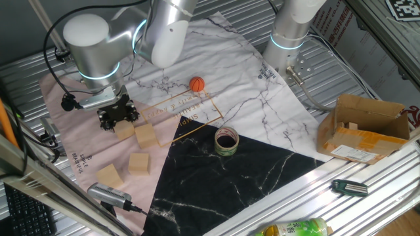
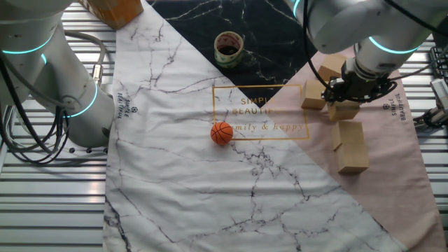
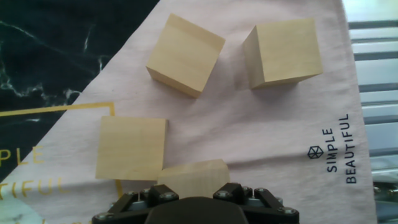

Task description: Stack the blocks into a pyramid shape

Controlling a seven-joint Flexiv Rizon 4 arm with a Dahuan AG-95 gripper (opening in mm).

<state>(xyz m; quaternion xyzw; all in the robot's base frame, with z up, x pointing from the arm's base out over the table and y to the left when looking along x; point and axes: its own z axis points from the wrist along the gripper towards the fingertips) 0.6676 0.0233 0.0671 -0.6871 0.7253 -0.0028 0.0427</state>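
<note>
Six light-tan wooden blocks lie on the pink part of the cloth. My gripper (image 1: 119, 118) stands low over one block (image 1: 125, 130), which fills the space between the jaws in the hand view (image 3: 193, 175) and rests at cloth level (image 2: 343, 110). I cannot tell if the jaws press on it. A second block (image 3: 131, 147) lies right beside it. Two more lie further off (image 3: 185, 55) (image 3: 283, 51). Two others lie end to end in the other fixed view (image 2: 352, 147), hidden by the arm elsewhere.
A small orange ball (image 1: 197, 83) and a tape roll (image 1: 226, 140) lie on the cloth. A brown cardboard box (image 1: 364, 128) stands at the right. A second robot base (image 1: 292, 33) stands at the back. A bottle (image 1: 292, 229) lies at the front edge.
</note>
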